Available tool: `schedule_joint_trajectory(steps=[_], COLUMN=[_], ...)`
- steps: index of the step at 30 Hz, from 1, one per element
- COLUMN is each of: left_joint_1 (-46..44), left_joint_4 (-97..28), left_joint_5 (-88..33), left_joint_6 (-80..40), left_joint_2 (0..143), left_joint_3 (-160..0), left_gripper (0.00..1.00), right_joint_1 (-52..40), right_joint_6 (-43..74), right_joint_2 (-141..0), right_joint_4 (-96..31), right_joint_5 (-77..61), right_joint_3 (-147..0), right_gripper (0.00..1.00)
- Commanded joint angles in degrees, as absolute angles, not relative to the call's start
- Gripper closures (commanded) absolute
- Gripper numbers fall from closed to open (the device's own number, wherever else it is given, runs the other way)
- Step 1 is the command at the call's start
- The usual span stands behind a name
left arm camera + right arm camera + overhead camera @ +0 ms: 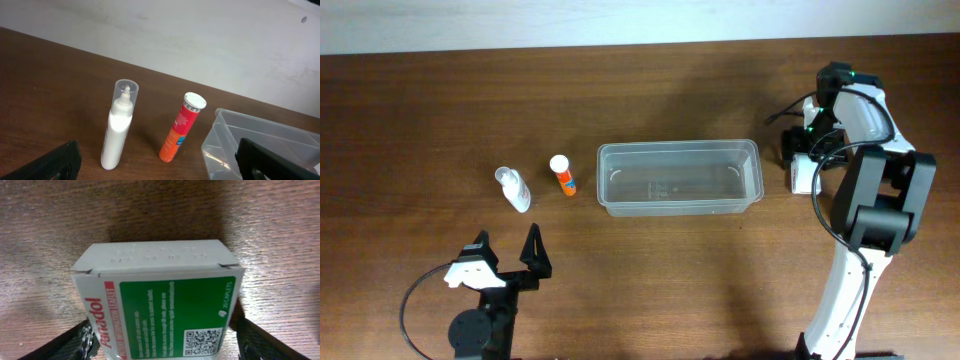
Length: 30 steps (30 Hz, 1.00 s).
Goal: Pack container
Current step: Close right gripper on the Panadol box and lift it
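The clear plastic container (680, 148) sits empty at the table's middle; its corner shows in the left wrist view (223, 146). A white squeeze bottle (515, 190) (117, 131) and an orange tube with a white cap (563, 177) (179, 131) stand to its left. My left gripper (506, 259) (160, 167) is open and empty, in front of these two. My right gripper (804, 158) (161, 347) is at the container's right end, its fingers against both sides of a white-and-green Panadol box (804, 178) (165, 305) at the table surface.
The white wall runs along the table's far edge (620, 48). The right arm's black cable (825, 215) loops over its wrist and white forearm at the right. The left arm's base (475, 330) is at the front left.
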<state>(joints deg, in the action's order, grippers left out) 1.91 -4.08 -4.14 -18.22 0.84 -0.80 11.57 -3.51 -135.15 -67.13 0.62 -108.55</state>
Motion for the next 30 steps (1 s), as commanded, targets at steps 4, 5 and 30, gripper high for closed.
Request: schedule_joint_trajectory(steps=[4, 5, 30], left_joint_1=[2.2, 2.2, 2.2], left_joint_4=[-4.2, -4.1, -4.1], left_joint_5=[-4.7, -4.7, -4.7], left_joint_6=[-18.8, -18.8, -18.8], left_joint_2=[0.3, 0.3, 0.3], left_joint_3=[-0.5, -0.5, -0.5], left_gripper=[0.01, 0.01, 0.01], right_joint_1=[11.2, 11.2, 11.2], right_joint_6=[-3.6, -3.6, -2.5], right_joint_2=[-137.1, -137.1, -136.5], right_joint_4=[-65.4, -65.4, -82.2], right_joint_5=[-1.0, -0.8, -11.7], right_joint_3=[-106.1, -106.1, -128.2], right_gripper=[0.30, 0.34, 0.60])
